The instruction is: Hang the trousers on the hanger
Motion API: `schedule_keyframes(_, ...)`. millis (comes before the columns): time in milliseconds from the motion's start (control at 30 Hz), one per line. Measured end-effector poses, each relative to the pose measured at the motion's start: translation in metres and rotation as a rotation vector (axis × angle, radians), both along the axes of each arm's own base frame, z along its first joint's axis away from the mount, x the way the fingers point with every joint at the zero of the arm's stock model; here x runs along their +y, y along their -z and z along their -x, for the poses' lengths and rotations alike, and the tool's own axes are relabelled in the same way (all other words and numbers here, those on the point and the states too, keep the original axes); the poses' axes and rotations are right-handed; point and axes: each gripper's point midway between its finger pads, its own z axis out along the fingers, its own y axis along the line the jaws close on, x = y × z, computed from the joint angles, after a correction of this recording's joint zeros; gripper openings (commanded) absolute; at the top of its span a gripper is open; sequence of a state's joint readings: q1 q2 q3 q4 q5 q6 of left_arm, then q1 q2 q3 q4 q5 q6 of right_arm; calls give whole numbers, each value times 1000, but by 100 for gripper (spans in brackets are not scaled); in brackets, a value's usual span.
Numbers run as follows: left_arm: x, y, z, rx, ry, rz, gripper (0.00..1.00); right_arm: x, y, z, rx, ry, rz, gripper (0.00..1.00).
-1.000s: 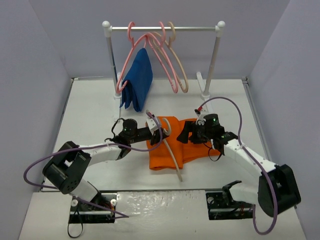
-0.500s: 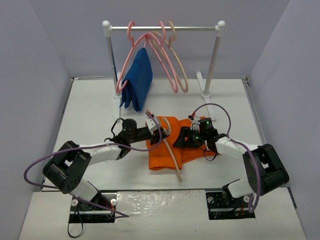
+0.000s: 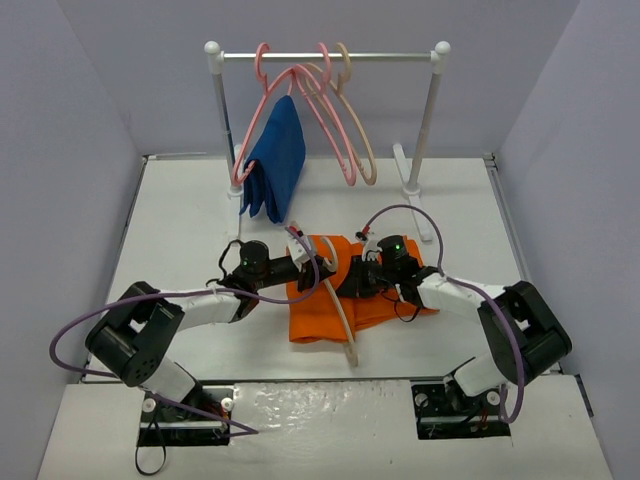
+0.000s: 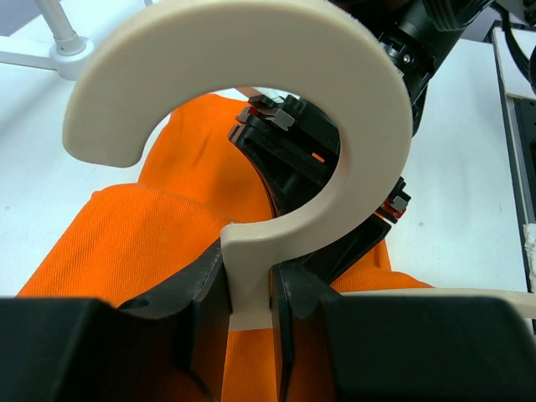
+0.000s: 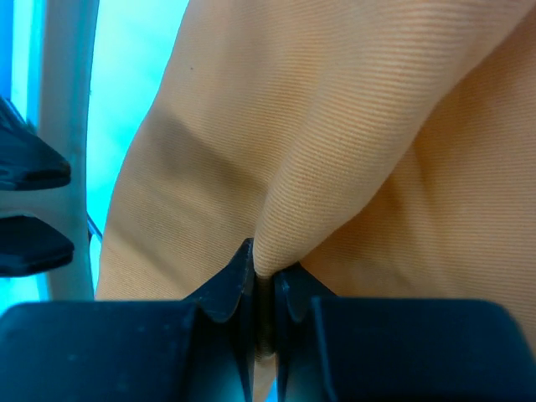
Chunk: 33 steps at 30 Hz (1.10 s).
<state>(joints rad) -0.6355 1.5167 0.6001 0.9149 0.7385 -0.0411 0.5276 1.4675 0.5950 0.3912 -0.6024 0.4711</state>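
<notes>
The orange trousers (image 3: pixel 320 310) lie folded on the table's middle, filling most of the right wrist view and the middle of the left one. The cream hanger (image 3: pixel 343 318) lies over them, its hook (image 4: pixel 251 92) large in the left wrist view. My left gripper (image 3: pixel 305 262) (image 4: pixel 249 293) is shut on the hanger's neck just under the hook. My right gripper (image 3: pixel 350 282) (image 5: pixel 264 272) is shut on a raised fold of the trousers, close to the hanger's arm (image 5: pixel 63 151) on its left.
A white rail (image 3: pixel 325 57) stands at the back with pink hangers (image 3: pixel 330 120) and a dark blue garment (image 3: pixel 275 160). Its feet (image 3: pixel 410 170) rest on the table behind the trousers. Grey walls close in both sides.
My right gripper moved left onto the trousers and closed on a fold of cloth. The left gripper, still holding the hanger, shifted slightly left; the trousers' lower edge slid left.
</notes>
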Motion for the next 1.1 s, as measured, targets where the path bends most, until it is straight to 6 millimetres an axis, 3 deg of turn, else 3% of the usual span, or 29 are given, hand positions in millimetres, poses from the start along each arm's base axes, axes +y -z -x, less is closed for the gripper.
schedule_keyframes(100,7,0,-1,4,-11,22,0,7,-13,-2,-11,-8,10,0)
schedule_keyframes(267,22,-6,1,4,-33,65,0,20,-65,-13,-75,-16,-25,0)
schedule_keyframes(400,34,-29,5,-38,-52,118,0,33,-112,-20,-111,-24,-55,0)
schedule_keyframes(500,41,-51,8,-85,-52,155,0,41,-135,-20,-123,-33,-69,0)
schedule_keyframes(800,52,-87,24,-164,-29,189,0,51,-177,-12,-134,-50,-60,0)
schedule_keyframes(933,51,-87,27,-172,-6,191,0,49,-185,-11,-132,-44,-41,0)
schedule_keyframes(1100,52,-84,28,-165,19,193,0,44,-183,-11,-131,-36,-8,0)
